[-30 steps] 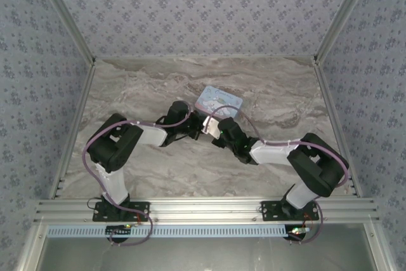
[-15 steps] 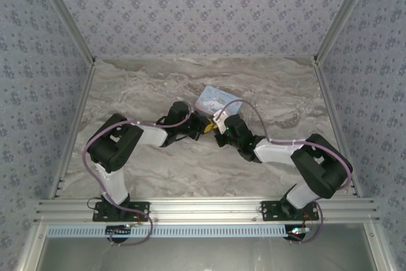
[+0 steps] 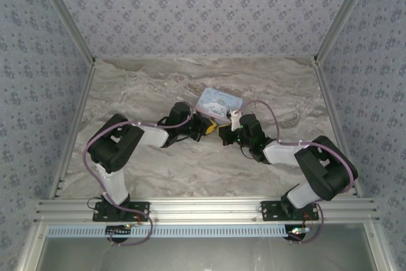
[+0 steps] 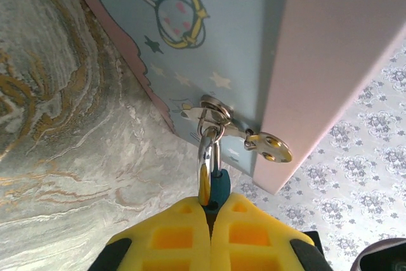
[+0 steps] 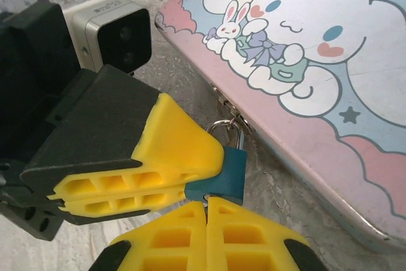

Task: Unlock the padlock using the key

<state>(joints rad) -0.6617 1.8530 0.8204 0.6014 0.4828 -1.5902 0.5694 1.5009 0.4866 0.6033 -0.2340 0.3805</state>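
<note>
The left gripper pinched the padlock, low centre of the right wrist view, hanging from the latch of the tin. The right gripper sat pressed together just beneath; any key was hidden. Twisting should be gentle and straight, since the tin crowded the upper right.

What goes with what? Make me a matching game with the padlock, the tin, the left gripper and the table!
Things:
1. padlock
2. tin
3. left gripper
4. table

Matches:
A. grey marble swirls
B. yellow, shut on the padlock
C. teal, hooked onto the tin
D. pale blue and pink, with cartoon pictures

Pairs: 1-C, 2-D, 3-B, 4-A
</note>
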